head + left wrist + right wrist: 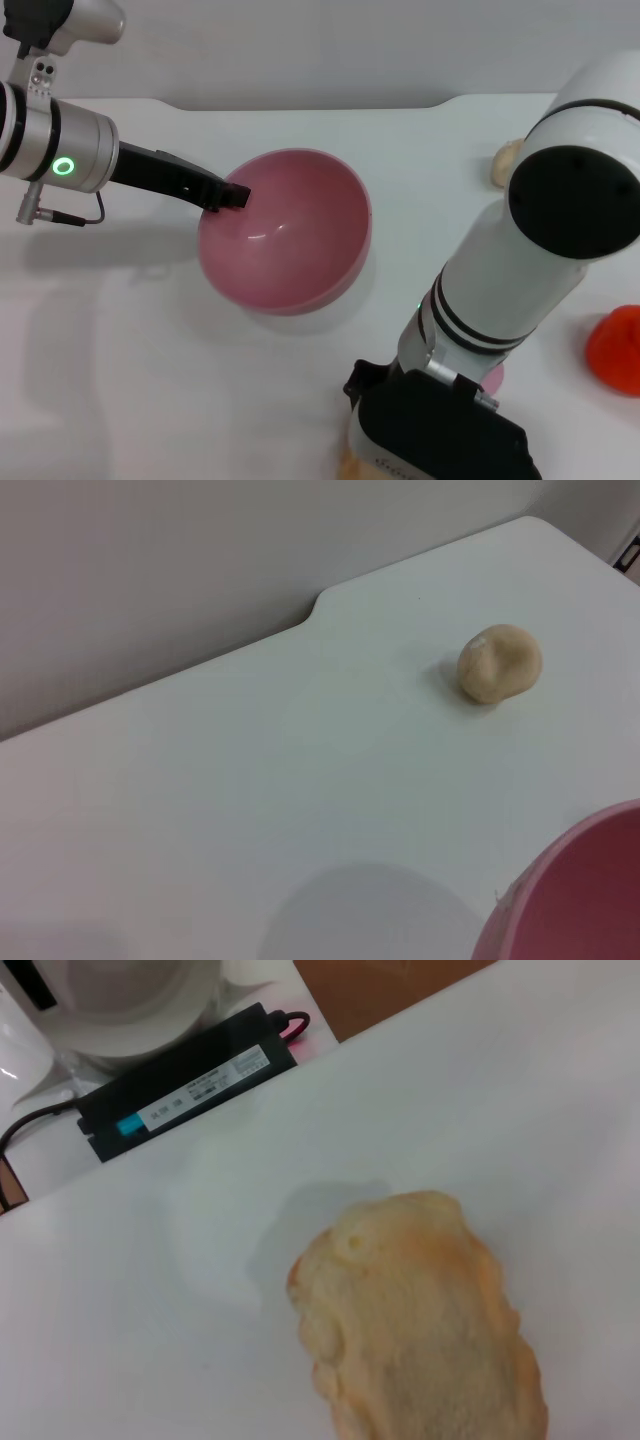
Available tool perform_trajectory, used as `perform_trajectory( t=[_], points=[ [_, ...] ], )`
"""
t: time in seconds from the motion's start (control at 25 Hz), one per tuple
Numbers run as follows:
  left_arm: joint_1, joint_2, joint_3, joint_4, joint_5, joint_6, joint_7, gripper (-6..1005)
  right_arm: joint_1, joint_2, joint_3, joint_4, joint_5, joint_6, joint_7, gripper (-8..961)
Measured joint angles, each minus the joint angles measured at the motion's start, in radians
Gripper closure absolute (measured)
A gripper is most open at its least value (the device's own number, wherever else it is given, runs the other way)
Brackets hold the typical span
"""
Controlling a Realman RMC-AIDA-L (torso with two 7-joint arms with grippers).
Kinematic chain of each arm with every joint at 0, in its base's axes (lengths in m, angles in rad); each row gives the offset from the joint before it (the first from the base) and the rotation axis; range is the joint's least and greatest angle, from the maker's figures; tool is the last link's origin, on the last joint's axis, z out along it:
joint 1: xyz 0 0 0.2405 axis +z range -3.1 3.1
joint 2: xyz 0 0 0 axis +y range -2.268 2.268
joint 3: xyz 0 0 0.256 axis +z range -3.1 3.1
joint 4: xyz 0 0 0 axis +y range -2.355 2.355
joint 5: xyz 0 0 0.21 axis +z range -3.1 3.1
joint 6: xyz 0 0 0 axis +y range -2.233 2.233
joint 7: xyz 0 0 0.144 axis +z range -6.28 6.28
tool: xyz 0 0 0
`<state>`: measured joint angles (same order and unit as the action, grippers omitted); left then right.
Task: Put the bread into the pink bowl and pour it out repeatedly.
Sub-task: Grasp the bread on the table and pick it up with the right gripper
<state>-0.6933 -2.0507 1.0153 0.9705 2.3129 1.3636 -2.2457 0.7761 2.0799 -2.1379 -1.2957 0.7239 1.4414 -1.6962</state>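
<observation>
The pink bowl [290,235] hangs tilted above the table's middle, with its empty inside facing me. My left gripper [228,195] is shut on the bowl's left rim, one black finger reaching inside. A piece of the bowl's rim [580,900] shows in the left wrist view. The bread [420,1330] takes up the lower middle of the right wrist view from close up, its plain tan side showing and a shadow on the table beside it. In the head view only a tan sliver of the bread [346,462] shows, at the front edge under my right gripper [400,440], whose black body hides the fingers.
A small beige knotted lump [505,162] [499,663] lies at the back right. An orange-red object [615,350] sits at the right edge, and a pink dome [493,378] peeks out behind the right arm. A black power box [185,1080] lies past the table's edge.
</observation>
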Motion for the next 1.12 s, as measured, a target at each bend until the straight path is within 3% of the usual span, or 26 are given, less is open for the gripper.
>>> perform_trajectory(
  t=[0.64, 1.12],
  points=[
    [0.000, 0.003, -0.002, -0.009, 0.006, 0.000, -0.001, 956, -0.040, 0.003, 0.043, -0.061, 0.004, 0.005, 0.003, 790],
    [0.001, 0.013, -0.011, -0.010, 0.010, -0.005, -0.009, 956, -0.113, 0.001, 0.170, -0.225, 0.032, 0.029, 0.010, 804]
  ],
)
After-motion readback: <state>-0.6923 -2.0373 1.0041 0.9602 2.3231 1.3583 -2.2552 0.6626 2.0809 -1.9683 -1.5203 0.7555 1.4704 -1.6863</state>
